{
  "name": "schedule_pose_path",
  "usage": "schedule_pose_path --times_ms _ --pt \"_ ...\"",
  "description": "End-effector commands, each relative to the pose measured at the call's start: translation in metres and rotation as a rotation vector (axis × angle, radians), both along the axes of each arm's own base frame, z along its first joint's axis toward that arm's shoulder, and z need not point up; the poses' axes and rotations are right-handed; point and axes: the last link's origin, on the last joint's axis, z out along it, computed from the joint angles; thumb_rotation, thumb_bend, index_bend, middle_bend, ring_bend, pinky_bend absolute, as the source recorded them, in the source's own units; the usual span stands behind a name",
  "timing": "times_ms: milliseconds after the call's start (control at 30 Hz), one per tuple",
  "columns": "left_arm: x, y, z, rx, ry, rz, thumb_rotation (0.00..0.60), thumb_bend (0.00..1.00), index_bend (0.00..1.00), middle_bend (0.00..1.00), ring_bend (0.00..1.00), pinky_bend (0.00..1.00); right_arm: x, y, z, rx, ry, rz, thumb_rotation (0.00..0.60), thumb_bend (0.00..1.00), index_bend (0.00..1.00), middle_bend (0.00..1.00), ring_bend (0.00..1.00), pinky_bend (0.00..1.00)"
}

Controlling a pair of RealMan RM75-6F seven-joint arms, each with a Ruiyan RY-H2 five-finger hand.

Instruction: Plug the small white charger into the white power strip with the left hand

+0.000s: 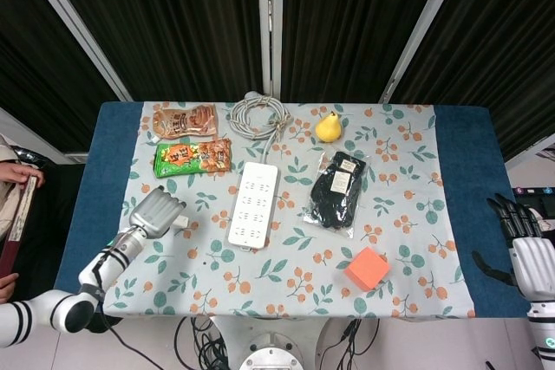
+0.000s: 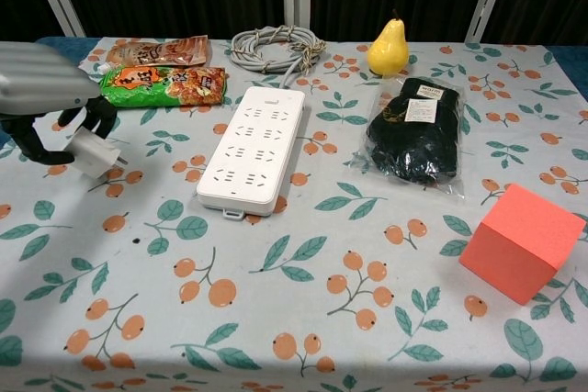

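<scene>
My left hand (image 2: pixel 46 98) holds the small white charger (image 2: pixel 95 151) above the cloth at the left, prongs tilted down and to the right. In the head view the left hand (image 1: pixel 156 212) covers most of the charger (image 1: pixel 183 226). The white power strip (image 2: pixel 254 147) lies flat in the middle, to the right of the charger and apart from it; it also shows as the power strip (image 1: pixel 254 203) in the head view. Its grey cable (image 2: pixel 276 47) is coiled at the back. My right hand (image 1: pixel 529 253) hangs open beyond the table's right edge.
Two snack bags (image 2: pixel 163 84) lie at the back left. A yellow pear (image 2: pixel 388 46) stands at the back, a black bagged item (image 2: pixel 418 130) lies right of the strip, and an orange block (image 2: pixel 521 240) sits at the front right. A person (image 1: pixel 16 205) is at the far left.
</scene>
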Motion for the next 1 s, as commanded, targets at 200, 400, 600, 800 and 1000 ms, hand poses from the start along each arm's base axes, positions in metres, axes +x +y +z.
schedule_pose_path --times_ms 200,400,600,800,1000 --pt "0.002 -0.002 -0.005 -0.010 -0.012 0.006 0.600 0.33 0.32 0.42 0.42 0.35 0.000 0.001 -0.001 0.001 -0.001 -0.001 0.600 0.21 0.00 0.00 0.00 0.00" --pt "0.001 -0.004 -0.001 0.007 -0.028 0.015 0.600 0.32 0.27 0.39 0.40 0.35 0.000 0.001 0.000 -0.002 0.000 -0.003 0.600 0.21 0.00 0.00 0.00 0.00" --pt "-0.002 -0.012 0.009 0.055 -0.174 0.087 0.600 0.26 0.17 0.23 0.26 0.35 0.001 0.001 0.004 -0.001 -0.010 0.008 0.600 0.21 0.00 0.00 0.00 0.00" --pt "-0.024 -0.022 0.012 0.157 -0.527 0.230 0.600 0.19 0.19 0.22 0.24 0.36 0.011 -0.004 0.025 -0.031 0.025 0.054 0.600 0.21 0.00 0.00 0.00 0.00" --pt "-0.048 -0.032 -0.007 0.200 -0.663 0.298 0.600 0.19 0.28 0.28 0.24 0.36 0.025 -0.009 0.034 -0.046 0.058 0.084 0.600 0.21 0.00 0.00 0.00 0.00"
